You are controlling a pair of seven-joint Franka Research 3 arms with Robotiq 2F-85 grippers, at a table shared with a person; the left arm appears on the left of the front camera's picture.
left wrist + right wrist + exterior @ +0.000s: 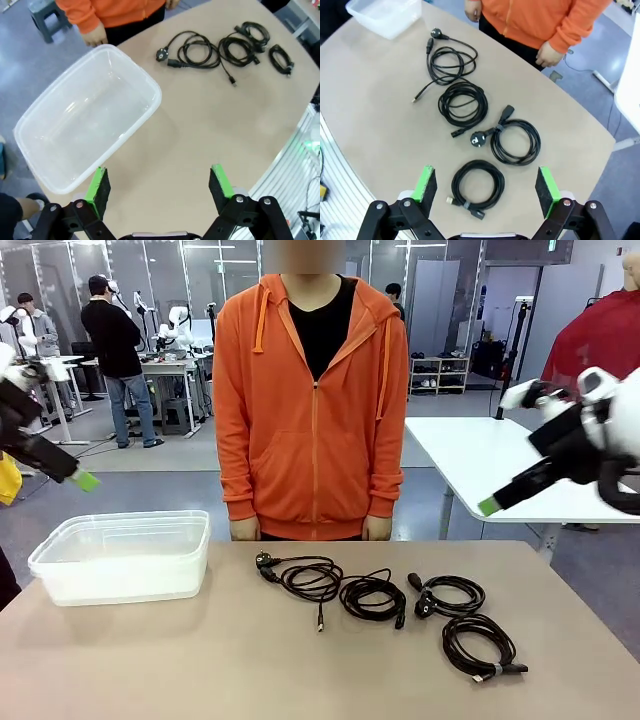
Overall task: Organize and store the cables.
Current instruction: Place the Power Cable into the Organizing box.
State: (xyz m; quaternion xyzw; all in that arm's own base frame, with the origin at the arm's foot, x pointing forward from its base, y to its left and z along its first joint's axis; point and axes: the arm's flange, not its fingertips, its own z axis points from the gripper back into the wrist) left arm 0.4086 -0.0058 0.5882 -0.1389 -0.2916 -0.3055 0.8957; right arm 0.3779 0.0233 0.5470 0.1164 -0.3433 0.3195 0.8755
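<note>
Several cables lie as loose black coils in a row on the beige table [200, 660]. One coil with a round plug [305, 575] is nearest the middle, another [372, 597] lies beside it, and two more [450, 595] [480, 643] sit to the right. My left gripper [85, 480] hangs open high above the left side, over the table in front of the clear box [145, 80]. The right gripper [490, 505] is open too, raised over the right side. From its wrist, the coils [462, 102] [515, 141] lie below the right gripper [486, 184]. The left gripper [160, 185] holds nothing.
An empty clear plastic box [125, 517] stands at the table's left. A person in an orange hoodie [315, 410] stands at the far edge, hands [377, 528] down by the table. A white table [480, 455] stands behind on the right.
</note>
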